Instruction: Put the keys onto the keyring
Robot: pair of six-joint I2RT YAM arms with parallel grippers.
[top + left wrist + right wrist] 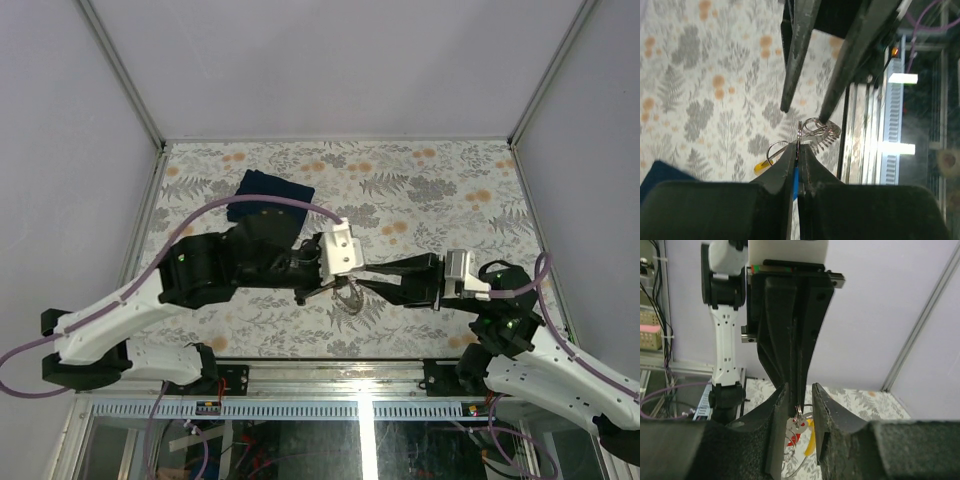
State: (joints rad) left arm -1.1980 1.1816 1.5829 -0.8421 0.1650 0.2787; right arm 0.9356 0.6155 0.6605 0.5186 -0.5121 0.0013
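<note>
At the near middle of the flower-patterned table (440, 180), the two arms meet tip to tip. The left gripper (799, 148) has its fingers pressed together, pinching a blue-tagged key (795, 182). Only a sliver of the key's oblong plastic tag shows between the pads, and a small metal ring stands edge-on out of the tips. The thin grey metal keyring (769, 151) curves away just beside those tips, high above the table. A yellow plastic key tag (761, 166) and a red plastic key tag (794, 437) hang with it. The right gripper (800, 389) comes in from the right with its fingers spread and nothing between them but the left gripper's tips. Whether it touches them I cannot tell. A dark blue folded cloth (268, 192) lies well apart on the far left of the table.
</note>
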